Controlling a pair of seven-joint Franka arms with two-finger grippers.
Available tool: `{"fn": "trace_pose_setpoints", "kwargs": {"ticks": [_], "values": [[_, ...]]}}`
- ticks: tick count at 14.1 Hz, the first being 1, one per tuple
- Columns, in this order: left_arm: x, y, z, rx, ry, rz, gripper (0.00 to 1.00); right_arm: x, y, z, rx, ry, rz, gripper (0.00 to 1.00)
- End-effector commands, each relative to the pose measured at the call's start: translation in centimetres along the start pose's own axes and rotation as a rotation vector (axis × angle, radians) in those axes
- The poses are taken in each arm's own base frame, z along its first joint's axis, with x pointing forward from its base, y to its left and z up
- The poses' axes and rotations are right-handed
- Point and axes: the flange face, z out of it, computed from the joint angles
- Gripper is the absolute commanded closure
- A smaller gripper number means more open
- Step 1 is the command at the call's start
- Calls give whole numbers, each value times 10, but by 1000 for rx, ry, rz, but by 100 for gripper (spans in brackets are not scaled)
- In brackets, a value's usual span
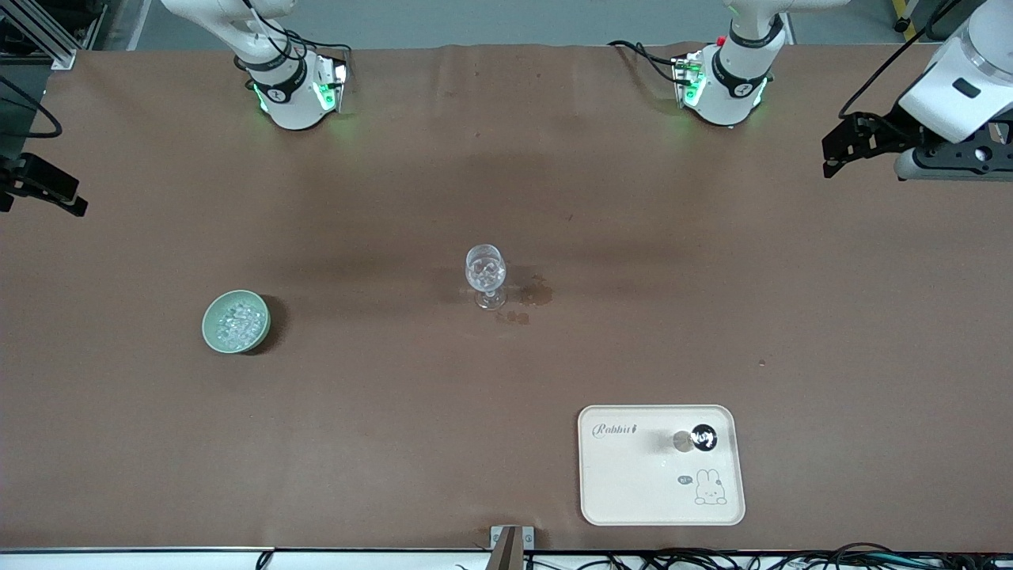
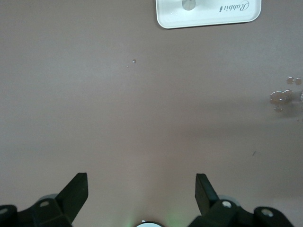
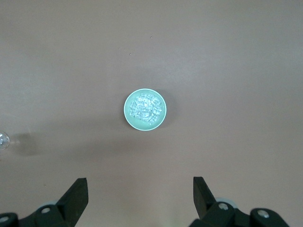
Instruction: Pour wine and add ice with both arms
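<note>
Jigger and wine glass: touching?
Apart. The front view shows the jigger standing on the white tray, nearer the front camera, while the wine glass stands mid-table, with bare brown table between them.

ice [image 1: 236,320]: in bowl [image 1: 212,331], toward right arm's end
wine glass [image 1: 485,275]: mid-table
jigger [image 1: 695,439]: on tray [image 1: 633,491], nearest camera

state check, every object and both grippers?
Clear stemmed wine glass: upright, glinting pieces inside.
Pale green bowl: upright, full of clear ice chunks.
Shiny metal jigger: upright on white rabbit tray.
Brown stains: on the table, beside the glass.
Left gripper: jaws open, empty.
Right gripper: jaws open, empty, over bowl.
</note>
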Motion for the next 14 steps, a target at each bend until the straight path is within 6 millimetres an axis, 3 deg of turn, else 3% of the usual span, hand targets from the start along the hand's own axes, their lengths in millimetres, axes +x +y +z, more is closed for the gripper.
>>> {"fn": "trace_pose_setpoints", "kwargs": {"ticks": [1, 4, 7, 14], "values": [[-9, 0, -8, -12, 24, 32, 0, -7, 6, -1, 26, 6, 4, 2], [-10, 1, -14, -27, 35, 60, 0, -7, 6, 0, 46, 6, -50, 2], [-10, 0, -13, -32, 31, 56, 0, -9, -10, -1, 48, 2, -83, 2], [-9, -2, -12, -33, 24, 3, 0, -7, -11, 1, 48, 8, -87, 2]]}}
